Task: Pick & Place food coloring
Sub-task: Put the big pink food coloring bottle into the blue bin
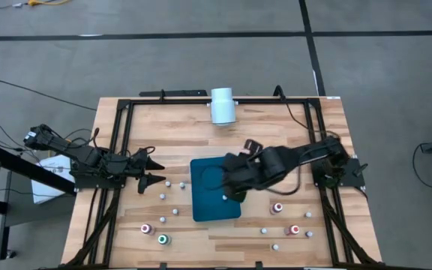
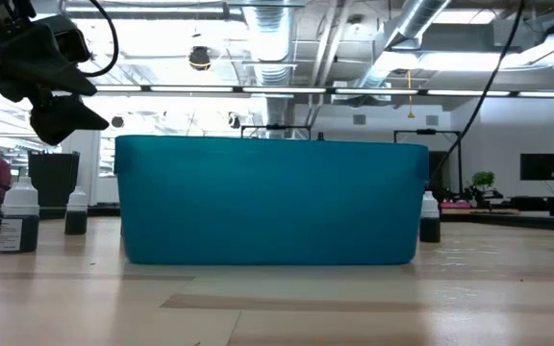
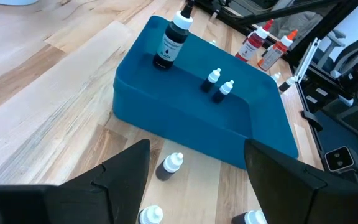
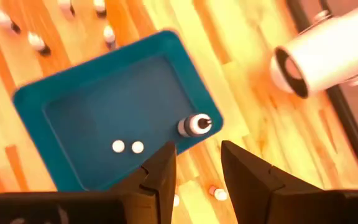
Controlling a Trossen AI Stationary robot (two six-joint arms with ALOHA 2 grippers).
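Food coloring bottles (image 1: 163, 239) lie scattered across the lower half of the high view; three already stand inside the teal tray (image 1: 201, 208) at centre. The right gripper (image 4: 197, 165) hangs over the tray, fingers spread and empty. The left gripper (image 3: 194, 177), spread, waits at left. Risk: a descending finger could topple the tall bottle (image 3: 172, 41) in the tray.

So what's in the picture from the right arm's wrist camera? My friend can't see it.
A teal tray sits on a wooden table with three small food coloring bottles standing inside it, seen from above. The right claw hovers open over the tray's edge. More little bottles stand on the wood beyond the tray, and a white cylinder lies off to one side.
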